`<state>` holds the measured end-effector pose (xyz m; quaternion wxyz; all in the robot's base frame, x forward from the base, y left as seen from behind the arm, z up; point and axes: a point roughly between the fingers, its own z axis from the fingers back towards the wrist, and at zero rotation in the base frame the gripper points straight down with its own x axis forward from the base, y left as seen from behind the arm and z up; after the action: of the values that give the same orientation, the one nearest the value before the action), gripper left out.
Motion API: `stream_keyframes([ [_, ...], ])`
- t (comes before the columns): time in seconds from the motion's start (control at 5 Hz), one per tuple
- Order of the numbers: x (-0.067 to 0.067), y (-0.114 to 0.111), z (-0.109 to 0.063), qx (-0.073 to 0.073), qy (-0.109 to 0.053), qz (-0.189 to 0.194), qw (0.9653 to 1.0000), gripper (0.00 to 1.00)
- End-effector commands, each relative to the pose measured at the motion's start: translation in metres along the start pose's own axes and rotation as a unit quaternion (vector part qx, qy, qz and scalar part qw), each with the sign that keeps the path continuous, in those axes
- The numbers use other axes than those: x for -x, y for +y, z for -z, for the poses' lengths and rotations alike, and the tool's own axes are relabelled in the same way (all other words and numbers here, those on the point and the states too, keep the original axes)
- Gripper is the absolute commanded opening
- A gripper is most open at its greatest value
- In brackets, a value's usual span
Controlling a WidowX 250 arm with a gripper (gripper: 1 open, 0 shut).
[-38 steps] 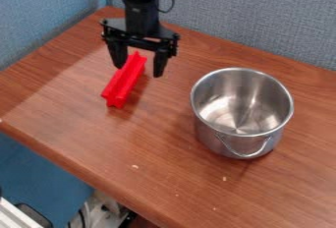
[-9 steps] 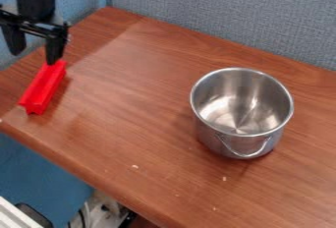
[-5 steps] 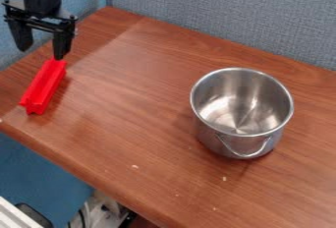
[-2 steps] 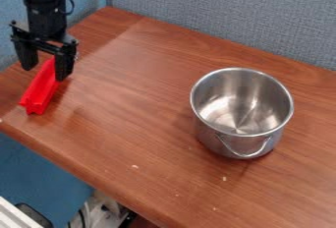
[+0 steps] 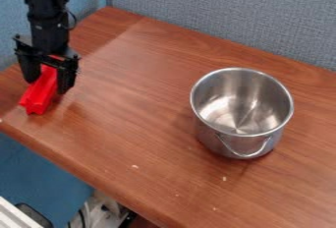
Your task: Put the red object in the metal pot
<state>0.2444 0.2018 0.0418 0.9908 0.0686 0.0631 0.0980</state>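
Brown wood makes up my table [image 5: 144, 94], with a blue wall behind it. My claw [image 5: 46, 67] points down at about 9 o'clock, fingers spread wide on both sides of the red object [image 5: 42, 92]. It looks like it holds nothing, though I can't quite tell if a finger touches. At 3 o'clock, well apart, sits the metal pot [image 5: 242, 110].

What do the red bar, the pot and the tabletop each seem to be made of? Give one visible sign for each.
Red bar: probably plastic, with uniform bright colour and a dull sheen.
Metal pot: likely stainless steel, polished; its inner wall shows mirror-like reflections.
Tabletop: wood or wood-look laminate, reddish brown with grain streaks and a soft gloss; which of the two cannot be told.
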Motion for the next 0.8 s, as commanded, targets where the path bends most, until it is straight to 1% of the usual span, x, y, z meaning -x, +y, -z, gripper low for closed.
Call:
stream_keyframes([
  [0.0,-0.009,0.016,-0.006,-0.015,-0.019,-0.012,0.9996,1.00],
  [0.2,-0.002,0.014,-0.001,-0.011,-0.017,-0.029,0.9994,1.00],
  [0.4,0.005,0.012,-0.001,-0.004,-0.016,-0.046,0.9988,1.00],
  [0.6,0.008,0.016,-0.002,0.003,-0.020,-0.078,0.9968,1.00],
])
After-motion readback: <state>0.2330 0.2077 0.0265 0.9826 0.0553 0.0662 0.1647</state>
